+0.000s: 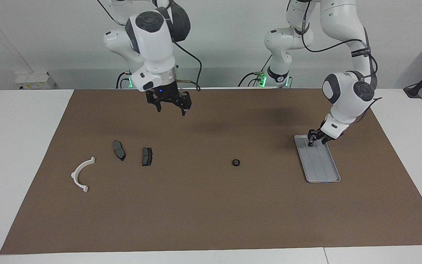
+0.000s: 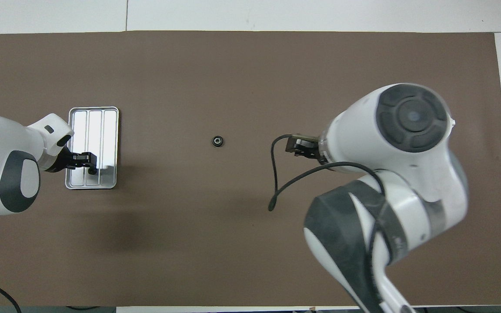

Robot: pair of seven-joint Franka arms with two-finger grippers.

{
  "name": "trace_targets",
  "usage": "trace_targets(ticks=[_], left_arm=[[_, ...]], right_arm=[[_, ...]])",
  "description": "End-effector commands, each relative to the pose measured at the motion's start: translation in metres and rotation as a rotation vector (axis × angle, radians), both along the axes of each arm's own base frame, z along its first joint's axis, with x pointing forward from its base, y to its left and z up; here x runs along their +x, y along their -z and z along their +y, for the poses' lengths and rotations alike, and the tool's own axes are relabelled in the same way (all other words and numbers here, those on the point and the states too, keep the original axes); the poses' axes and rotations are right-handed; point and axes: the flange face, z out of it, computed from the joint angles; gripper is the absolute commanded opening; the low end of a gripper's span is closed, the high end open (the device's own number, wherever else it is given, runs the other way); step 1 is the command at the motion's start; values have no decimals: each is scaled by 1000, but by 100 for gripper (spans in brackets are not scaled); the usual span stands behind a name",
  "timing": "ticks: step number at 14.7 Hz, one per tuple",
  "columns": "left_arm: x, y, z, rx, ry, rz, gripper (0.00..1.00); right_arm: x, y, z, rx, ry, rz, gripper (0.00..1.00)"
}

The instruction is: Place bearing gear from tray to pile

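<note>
Presently the bearing gear lies alone on the brown mat, at mid-frame in both views, well apart from both grippers. It sits between the tray and the pile, nearer the tray.

Left gripper is low over the tray's end nearer the robots, toward the left arm's end of the table. It covers that spot, so whatever lies under it is hidden. Its fingertips are apart; whether it touches anything cannot be told.

Pile, toward the right arm's end: two dark pads side by side, and the white bracket farther from the robots. In the overhead view the right arm hides all three.

Right gripper hangs in the upper part of the facing frame, over bare mat. Its fingertips stand apart and hold nothing.

Nothing lies between gear and pile.
</note>
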Motion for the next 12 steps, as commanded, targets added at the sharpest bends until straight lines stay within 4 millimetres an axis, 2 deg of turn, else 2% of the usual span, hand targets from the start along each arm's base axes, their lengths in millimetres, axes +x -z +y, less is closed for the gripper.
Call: trace_targets(ticks=[1, 5, 8, 10, 12], left_arm=[[-13, 5, -2, 2, -38, -9, 56], [-16, 11, -3, 4, -56, -6, 51], [-22, 19, -3, 4, -59, -11, 51], [-23, 22, -6, 4, -53, -12, 50], [-23, 22, -6, 4, -53, -10, 38]], right_arm=[[12, 47, 59, 7, 69, 5, 100], [33, 87, 119, 2, 133, 25, 99], [41, 132, 172, -81, 191, -12, 99], [54, 144, 189, -65, 232, -21, 99], [62, 156, 194, -63, 233, -20, 100]])
